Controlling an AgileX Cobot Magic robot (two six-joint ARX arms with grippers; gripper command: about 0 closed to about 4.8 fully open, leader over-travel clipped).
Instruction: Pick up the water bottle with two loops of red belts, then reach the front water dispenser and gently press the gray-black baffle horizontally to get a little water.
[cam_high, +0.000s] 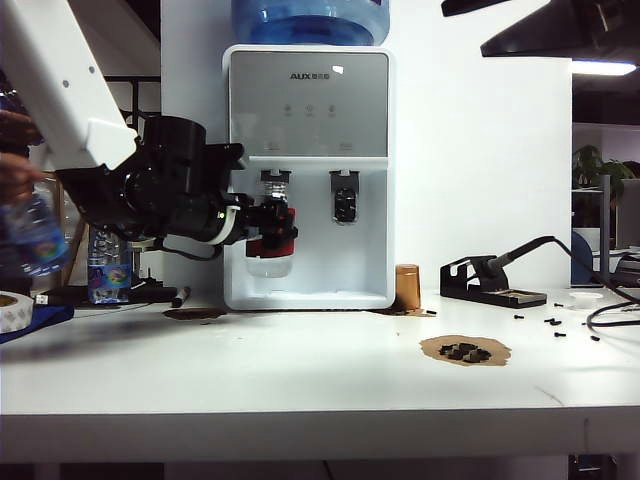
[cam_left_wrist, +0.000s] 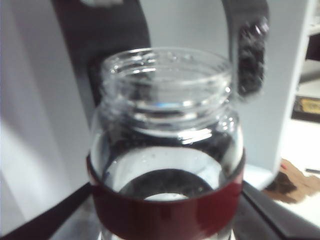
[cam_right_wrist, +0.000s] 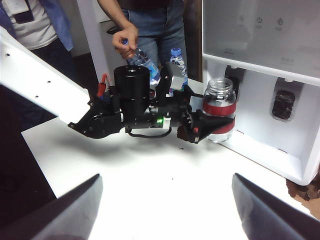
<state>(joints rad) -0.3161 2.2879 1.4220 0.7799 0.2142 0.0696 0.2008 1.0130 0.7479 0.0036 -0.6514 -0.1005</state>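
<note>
Already the left gripper (cam_right_wrist: 200, 127) is clamped round the small clear glass water bottle with two dark-red bands (cam_high: 270, 238), holding it upright inside the recess of the white, silver-fronted water dispenser (cam_high: 310, 100) at the table's back edge. The bottle's open neck stands level with the small gray-black baffle (cam_high: 275, 182) and right against it, so a level push inward looks like the next move. The right gripper (cam_right_wrist: 165, 210) hangs wide open and empty over the table's front.
</note>
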